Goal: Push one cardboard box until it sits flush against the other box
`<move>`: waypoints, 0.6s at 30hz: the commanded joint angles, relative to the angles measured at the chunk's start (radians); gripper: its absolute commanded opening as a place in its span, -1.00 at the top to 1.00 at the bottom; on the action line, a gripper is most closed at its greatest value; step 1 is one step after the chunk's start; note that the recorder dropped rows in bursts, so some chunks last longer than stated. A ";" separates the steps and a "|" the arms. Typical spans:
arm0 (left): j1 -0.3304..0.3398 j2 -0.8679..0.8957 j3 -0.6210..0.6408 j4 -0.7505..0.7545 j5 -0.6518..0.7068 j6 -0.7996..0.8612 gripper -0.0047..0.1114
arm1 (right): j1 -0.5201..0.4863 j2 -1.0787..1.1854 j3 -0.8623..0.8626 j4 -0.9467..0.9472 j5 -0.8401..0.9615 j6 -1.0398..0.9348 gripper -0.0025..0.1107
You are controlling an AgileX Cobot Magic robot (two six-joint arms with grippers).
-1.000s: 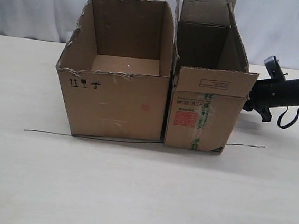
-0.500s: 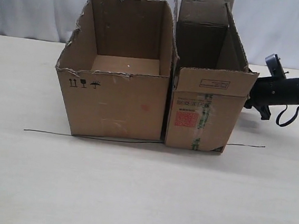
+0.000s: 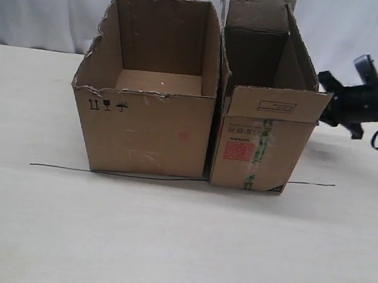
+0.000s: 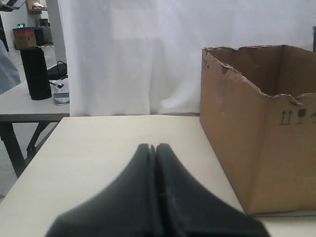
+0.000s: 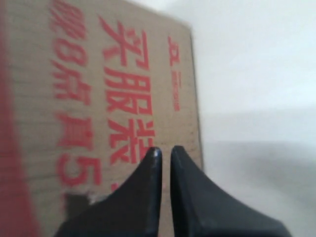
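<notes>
The cardboard box (image 3: 255, 144), narrow with a green-taped end and a red square, stands right beside the other box (image 3: 143, 130), the wide plain carton with a ragged rim. Only a thin dark slit shows between their front corners. My right gripper (image 3: 328, 88) hovers by the narrow carton's outer long side, near its top flap. In the right wrist view its tips (image 5: 166, 150) sit almost together, holding nothing, in front of the red characters on the cardboard box (image 5: 98, 98). My left gripper (image 4: 152, 146) is shut and empty, away from the other box (image 4: 256, 133).
A thin black wire (image 3: 59, 167) lies on the pale table (image 3: 165, 246) along the front of both cartons. A white curtain hangs behind. In the left wrist view, a second table holds a black cylinder (image 4: 35, 73).
My right gripper has risen and drawn back to the right, away from the narrow carton's lower side. The carton's front end has shifted a few pixels to the right.
</notes>
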State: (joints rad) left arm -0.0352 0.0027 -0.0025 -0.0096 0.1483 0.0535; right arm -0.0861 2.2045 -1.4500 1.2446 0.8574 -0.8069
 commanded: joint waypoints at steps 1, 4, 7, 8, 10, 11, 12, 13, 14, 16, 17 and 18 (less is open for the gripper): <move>0.000 -0.003 0.003 0.001 -0.006 -0.004 0.92 | -0.052 -0.180 0.001 -0.276 0.005 0.126 0.87; 0.000 -0.003 0.003 0.001 -0.006 -0.004 0.92 | -0.050 -0.326 0.045 -0.557 0.024 0.275 0.87; 0.000 -0.003 0.003 0.001 -0.006 -0.004 0.92 | -0.050 -0.472 0.136 -0.689 0.070 0.338 0.87; 0.000 -0.003 0.003 0.001 -0.006 -0.004 0.92 | -0.050 -0.525 0.172 -0.697 0.075 0.338 0.87; 0.000 -0.003 0.003 0.001 -0.004 -0.004 0.92 | -0.050 -0.634 0.272 -0.704 0.070 0.333 0.87; 0.000 -0.003 0.003 0.001 -0.004 -0.004 0.92 | -0.050 -0.676 0.312 -0.699 0.068 0.329 0.87; 0.000 -0.003 0.003 0.001 -0.004 -0.004 0.92 | -0.050 -0.727 0.363 -0.689 0.064 0.327 0.87; 0.000 -0.003 0.003 0.001 -0.004 -0.004 0.92 | -0.050 -0.775 0.415 -0.673 0.060 0.316 0.87; 0.000 -0.003 0.003 0.001 -0.004 -0.004 0.92 | -0.050 -0.813 0.465 -0.652 0.058 0.298 0.87; 0.000 -0.003 0.003 0.001 -0.004 -0.004 0.92 | -0.046 -0.898 0.564 -0.568 0.058 0.236 0.87; 0.000 -0.003 0.003 0.001 -0.004 -0.004 0.92 | -0.035 -0.930 0.600 -0.550 0.057 0.214 0.87; 0.000 -0.003 0.003 0.001 -0.004 -0.004 0.92 | -0.017 -0.971 0.639 -0.545 0.054 0.201 0.87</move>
State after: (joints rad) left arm -0.0352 0.0027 -0.0025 -0.0096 0.1483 0.0535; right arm -0.1280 1.3181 -0.8997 0.6492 0.9138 -0.5459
